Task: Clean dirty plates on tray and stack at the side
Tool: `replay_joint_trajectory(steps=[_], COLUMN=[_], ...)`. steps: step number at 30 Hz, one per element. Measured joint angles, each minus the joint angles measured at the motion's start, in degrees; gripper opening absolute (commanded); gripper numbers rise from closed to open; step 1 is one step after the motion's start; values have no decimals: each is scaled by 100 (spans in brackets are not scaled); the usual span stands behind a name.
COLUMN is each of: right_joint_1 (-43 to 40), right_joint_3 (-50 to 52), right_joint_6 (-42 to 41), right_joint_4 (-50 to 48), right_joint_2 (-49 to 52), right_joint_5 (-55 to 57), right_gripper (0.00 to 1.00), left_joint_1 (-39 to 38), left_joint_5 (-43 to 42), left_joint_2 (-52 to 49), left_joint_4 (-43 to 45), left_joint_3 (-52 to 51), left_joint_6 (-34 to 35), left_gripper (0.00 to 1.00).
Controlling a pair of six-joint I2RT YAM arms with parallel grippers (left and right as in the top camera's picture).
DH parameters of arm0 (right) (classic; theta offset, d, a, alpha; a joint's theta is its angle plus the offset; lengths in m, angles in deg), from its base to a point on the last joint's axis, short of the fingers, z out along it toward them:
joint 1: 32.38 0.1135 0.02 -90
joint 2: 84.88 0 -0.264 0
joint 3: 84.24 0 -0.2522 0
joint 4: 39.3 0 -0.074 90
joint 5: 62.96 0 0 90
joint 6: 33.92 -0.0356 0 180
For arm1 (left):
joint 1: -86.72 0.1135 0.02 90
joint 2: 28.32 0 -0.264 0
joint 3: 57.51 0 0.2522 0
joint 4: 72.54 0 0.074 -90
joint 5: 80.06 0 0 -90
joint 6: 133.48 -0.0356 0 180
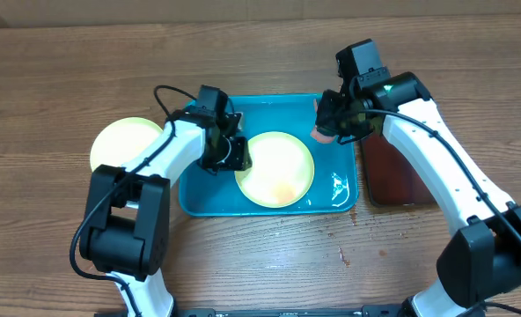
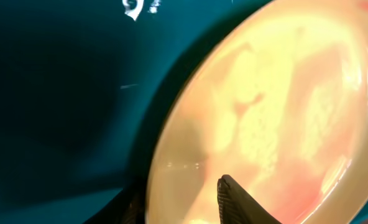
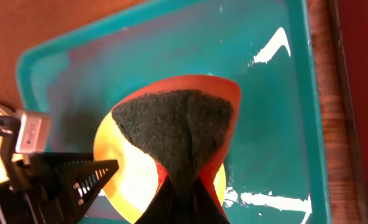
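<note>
A: Far L first. What's on the table (image 1: 40, 79)?
B: One pale yellow-green plate, call it the left plate (image 1: 120, 141). It lies flat on the wood at 9 o'clock of the tray (image 1: 278, 110), off it. The left arm (image 1: 168, 150) crosses its 3 o'clock edge.
A: L arm pose?
B: Base at the table's 7 o'clock, forearm reaching toward 2 o'clock, wrist bent down over the tray's L end. The left gripper (image 1: 238, 157) sits at the 9 o'clock rim of the tray plate (image 1: 278, 167).
A: Pincer?
B: Spread a bit. Wrist cam shows the fingers (image 2: 237, 199) straddling the rim, one over the plate's inside, the other outside over blue. Can't tell if either pad touches.
A: And the tray plate?
B: Flat in the tray, approx centre, nearer the 6 o'clock wall. Faint orange-pink film on it. Wet glints on the tray floor at 4 o'clock.
A: R side?
B: A sponge (image 3: 178, 130), orange w/ a dark scrub face, folded, over the tray at the plate's 1 o'clock. Can't tell if it touches. The right gripper (image 3: 183, 186) is pressed together on its near end.
A: R arm?
B: The right arm (image 1: 436, 150) has its base at the table's 5 o'clock. A long link runs toward 11 o'clock over the brown tray (image 1: 392, 172), and the wrist turns toward 9 o'clock. The brown tray sits just beside the blue one, at its 3 o'clock.
</note>
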Motion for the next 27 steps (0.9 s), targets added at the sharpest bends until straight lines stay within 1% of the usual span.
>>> replay_joint_trajectory(steps=[1, 3, 4, 15, 20, 23, 27], right_joint_1=[2, 2, 2, 2, 2, 2, 2], right_joint_3=[0, 0, 0, 0, 0, 0, 0], right_joint_6=[37, 96, 111, 188, 205, 219, 223], right_joint_4=[26, 37, 33, 164, 210, 236, 280], right_joint_2=[22, 44, 44, 44, 44, 44, 44], right_joint_5=[0, 2, 2, 4, 7, 17, 26], right_gripper=[6, 8, 9, 11, 12, 12, 13], left_joint_1=[-52, -129, -160, -227, -103, 0, 35], left_joint_5=[50, 129, 162, 323, 479, 787, 1491], left_joint_2=[0, 0, 0, 0, 7, 162, 800], left_joint_4=[13, 15, 11, -9, -492, -815, -1019], left_joint_3=[0, 0, 0, 2, 190, 424, 758], left_joint_6=[-13, -50, -59, -118, -125, -136, -144], left_gripper=[26, 9, 4, 4, 4, 4, 4])
